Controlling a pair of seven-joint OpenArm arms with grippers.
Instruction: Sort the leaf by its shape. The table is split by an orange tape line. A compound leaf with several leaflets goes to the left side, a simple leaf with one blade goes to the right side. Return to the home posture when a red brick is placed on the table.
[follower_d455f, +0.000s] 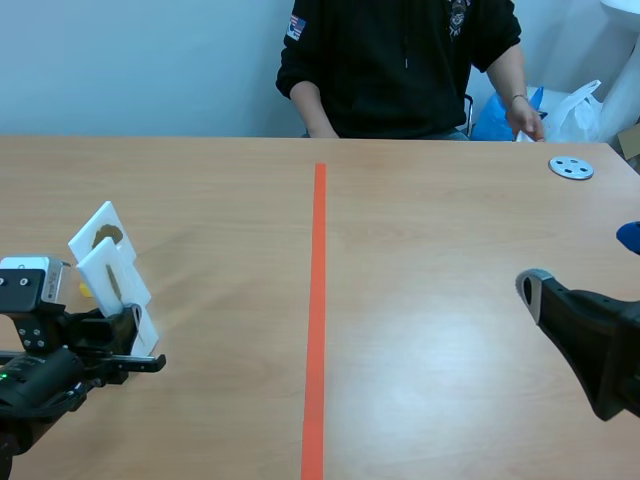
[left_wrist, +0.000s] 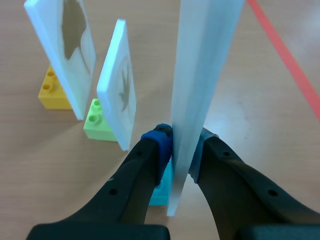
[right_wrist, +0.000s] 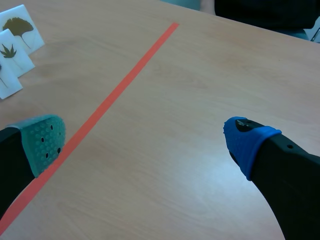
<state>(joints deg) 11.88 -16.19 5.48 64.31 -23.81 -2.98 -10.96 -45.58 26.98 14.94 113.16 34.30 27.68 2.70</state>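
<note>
Lifting the white card (left_wrist: 200, 75) looks risky. The left hand (left_wrist: 182, 145) is clamped on its two faces low down, so the tall panel may tilt or pull off the cyan brick (left_wrist: 161, 192) at its foot. A second card (left_wrist: 117, 85) on a green brick (left_wrist: 97, 125) stands just beside it, and a careless swing could topple it, then the farther card (left_wrist: 62, 50) on the yellow brick (left_wrist: 52, 92). The held card shows only its edge, so its leaf shape cannot be read and a wrong-side drop is possible. The left arm sits low on the table (follower_d455f: 450, 230), left of the orange tape line (follower_d455f: 318, 300). The right hand (right_wrist: 145, 140) hovers wide open and empty over the right side.
</note>
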